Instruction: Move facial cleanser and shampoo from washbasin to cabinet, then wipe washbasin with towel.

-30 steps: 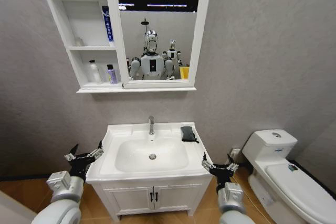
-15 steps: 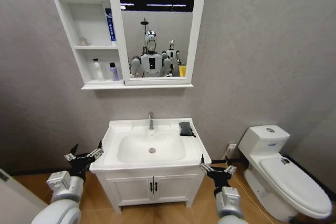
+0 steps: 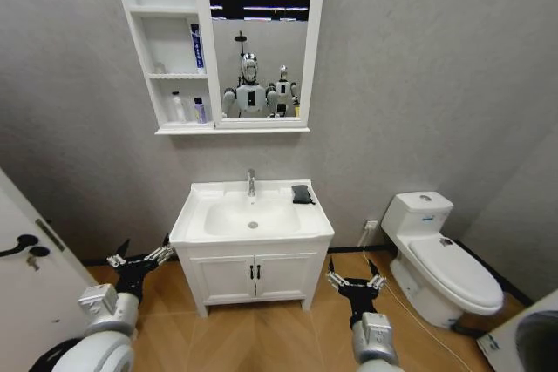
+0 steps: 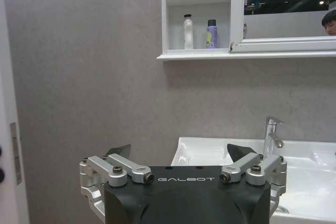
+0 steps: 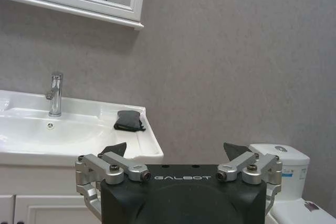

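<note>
At my far left a white door [image 3: 22, 276] with a dark handle stands at the edge. My left gripper [image 3: 139, 259] hangs low beside the vanity's left corner, fingers spread wide, gripping nothing. Above, the cabinet [image 3: 161, 45] holds a white bottle [image 3: 177, 108] and a purple bottle [image 3: 199, 110] on its lowest shelf, a blue tube [image 3: 197, 46] one shelf up, next to the mirror [image 3: 260, 37]. The washbasin [image 3: 196, 215] sits below, chrome tap [image 3: 251, 183] at the back, the dark towel [image 3: 302, 194] folded on its right rear corner. My right gripper [image 3: 353, 281] hovers low between vanity and toilet [image 3: 440, 259], jaws wide apart, empty
</note>
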Motion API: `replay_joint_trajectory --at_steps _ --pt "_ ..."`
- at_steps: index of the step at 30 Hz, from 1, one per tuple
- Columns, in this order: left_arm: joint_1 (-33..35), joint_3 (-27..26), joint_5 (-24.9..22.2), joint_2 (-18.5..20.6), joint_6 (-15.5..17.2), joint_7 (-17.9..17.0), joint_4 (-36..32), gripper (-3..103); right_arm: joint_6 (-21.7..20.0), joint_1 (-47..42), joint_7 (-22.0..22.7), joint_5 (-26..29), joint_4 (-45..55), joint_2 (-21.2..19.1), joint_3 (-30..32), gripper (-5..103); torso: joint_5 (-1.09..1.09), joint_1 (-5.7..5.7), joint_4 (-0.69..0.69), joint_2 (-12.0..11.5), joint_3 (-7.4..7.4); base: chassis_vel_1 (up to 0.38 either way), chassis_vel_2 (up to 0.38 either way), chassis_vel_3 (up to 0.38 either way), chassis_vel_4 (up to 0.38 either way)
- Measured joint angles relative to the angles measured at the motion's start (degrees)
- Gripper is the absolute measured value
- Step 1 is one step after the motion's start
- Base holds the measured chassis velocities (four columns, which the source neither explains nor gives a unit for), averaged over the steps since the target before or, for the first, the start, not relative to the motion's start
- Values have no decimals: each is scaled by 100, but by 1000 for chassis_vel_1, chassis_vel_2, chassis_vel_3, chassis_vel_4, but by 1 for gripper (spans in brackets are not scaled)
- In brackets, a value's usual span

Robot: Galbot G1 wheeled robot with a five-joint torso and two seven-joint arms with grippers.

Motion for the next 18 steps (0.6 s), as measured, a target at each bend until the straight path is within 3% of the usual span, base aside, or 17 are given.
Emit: replay_joint_trajectory --at_steps 2,5,7,10,11,14,16,18 --pt "0 -2 0 1 0 -1 0 100 6 -18 -6 -3 -11 -2 -9 100 -4 0 0 1 0 339 -415 -370 379" --pt "-1 -1 0 0 0 1 -1 100 16 -40 -12 -11 -32 -9 -23 100 5 -3 -1 2 -1 344 -322 -344 349" --pt "0 -1 0 1 0 1 -1 100 20 -52 -20 -15 -42 -20 -38 100 -5 0 0 0 0 349 -358 -352 349" --pt "-1 -1 0 0 0 0 -2 100 22 -53 -30 -17 -50 -51 -46 100 7 -1 -1 1 0 360 -356 -337 351" --pt "-1 -1 0 0 0 3 0 100 22 -51 -37 -34 -60 -62 -48 100 -5 2 0 0 0 304 -374 -361 346" --pt "0 -1 0 0 0 -1 -1 100 45 -54 -61 -105 -79 -63 -48 100 -8 0 1 1 -1 304 -374 -339 349" --pt "0 -1 0 0 0 1 -1 100 140 -91 -134 -303 -131 -57 -44 100 5 0 -1 0 0 341 -330 -336 302" --pt "0 -1 0 0 0 4 0 100 158 -100 -159 -330 -150 -53 -55 100 -6 -1 0 1 -1 313 -301 -277 302"
